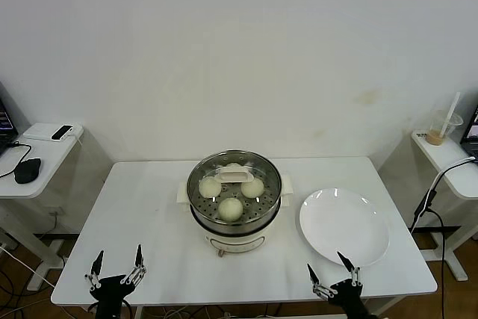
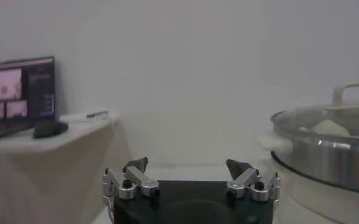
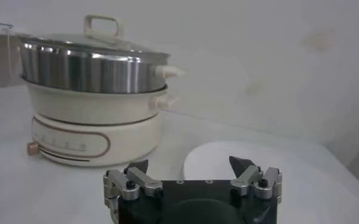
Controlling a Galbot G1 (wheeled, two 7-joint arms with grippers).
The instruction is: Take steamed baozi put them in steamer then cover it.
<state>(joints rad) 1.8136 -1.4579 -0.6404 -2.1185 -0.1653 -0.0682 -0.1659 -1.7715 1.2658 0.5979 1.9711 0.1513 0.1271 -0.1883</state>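
The steel steamer (image 1: 197,207) stands mid-table on its white electric base. Three off-white baozi (image 1: 230,208) show through the glass cover (image 1: 258,166), which sits on the pot with its cream handle (image 1: 236,176) at centre; a fourth bun (image 1: 234,166) peeks out behind the handle. My left gripper (image 1: 117,266) is open and empty at the table's front left edge. My right gripper (image 1: 334,272) is open and empty at the front right, near the plate. The left wrist view shows the covered pot (image 2: 325,155); the right wrist view shows it too (image 3: 91,67).
An empty white plate (image 1: 344,226) lies right of the steamer, also in the right wrist view (image 3: 228,159). Side tables stand on both sides: the left (image 1: 37,162) holds a mouse and a device, the right (image 1: 448,162) a cup with a straw.
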